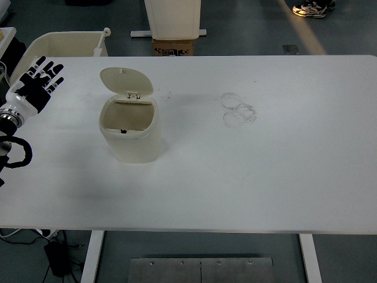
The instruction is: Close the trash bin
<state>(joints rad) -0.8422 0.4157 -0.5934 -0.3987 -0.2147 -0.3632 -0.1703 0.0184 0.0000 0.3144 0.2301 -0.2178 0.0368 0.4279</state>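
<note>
Only one cream plastic trash bin (pixel 130 131) stood on the white desk (pixel 265 165), its lid (pixel 125 81) raised. Well left of it, the left hand (pixel 36 84) hovered, its fingers (pixel 54 75) spread and empty.

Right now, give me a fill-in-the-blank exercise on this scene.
1. The lid of the trash bin stands ____.
2. The left hand hovers with fingers ____.
3. The bin sits on the ____ half of the table.

Missing words: open; spread; left

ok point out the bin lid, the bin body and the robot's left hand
bin lid (pixel 125 81), head view, middle of the raised lid
bin body (pixel 136 147), head view, front wall
left hand (pixel 36 86), head view, palm, fingers spread
</note>
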